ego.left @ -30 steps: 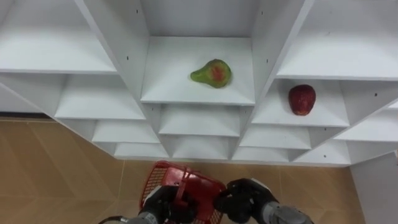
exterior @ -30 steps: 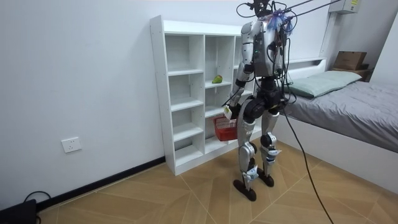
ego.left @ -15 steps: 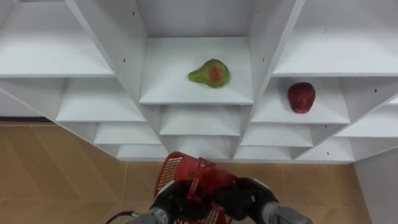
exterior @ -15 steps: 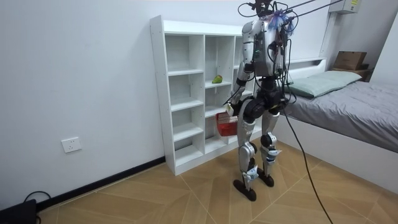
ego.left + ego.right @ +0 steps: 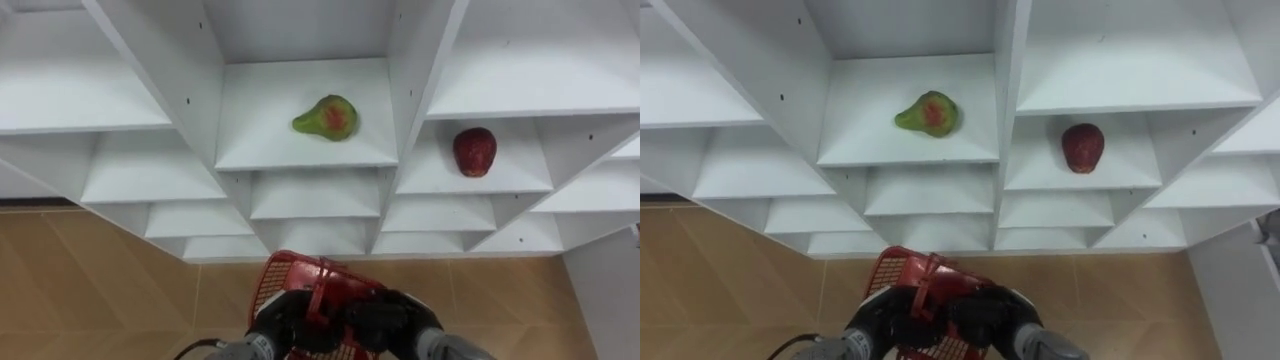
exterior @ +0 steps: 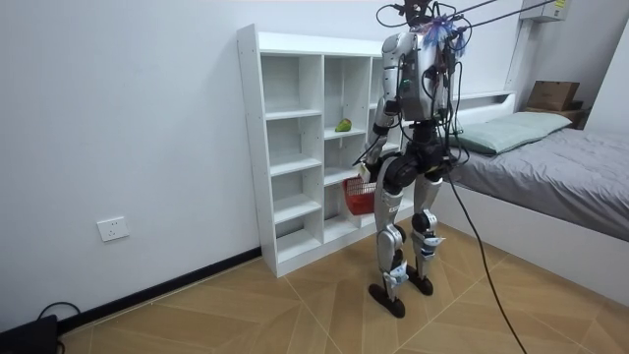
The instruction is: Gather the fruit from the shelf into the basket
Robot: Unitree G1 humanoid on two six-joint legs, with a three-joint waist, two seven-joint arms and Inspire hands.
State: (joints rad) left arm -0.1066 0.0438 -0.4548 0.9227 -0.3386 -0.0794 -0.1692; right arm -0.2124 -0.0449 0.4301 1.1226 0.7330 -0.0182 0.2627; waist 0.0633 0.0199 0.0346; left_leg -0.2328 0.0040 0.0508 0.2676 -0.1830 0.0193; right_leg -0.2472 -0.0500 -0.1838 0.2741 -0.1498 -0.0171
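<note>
Left hand [image 5: 280, 320]: showing at the bottom edge of the eye views, its fingers curling round the basket's handle from the left.
Right hand [image 5: 397, 318]: lying just beside the left hand, likewise clenching on the basket, from the right.
Basket [image 5: 283, 274]: red and meshed, hanging between the two hands in front of the robot's hips, above the floor; its inside is hidden by the hands.
Floor [image 5: 90, 290]: wood-patterned, running under the basket up to the closet's foot.
Robot: standing upright and facing the closet, with the bed behind it at the room view's right.
Closet [image 5: 150, 60]: white, standing against the wall, its open compartments rising in four columns.
Pear [image 5: 326, 116]: green with a red blush, lying on its side on a shelf of the second column from the left, well apart from both hands.
Apple [image 5: 474, 151]: dark red, sitting on a shelf of the third column from the left, a partition standing between it and the pear; also well apart from the hands.
Fruits: both are resting in the closet.
Bed [image 6: 550, 167]: grey-covered, with a pillow lying at its head end.
</note>
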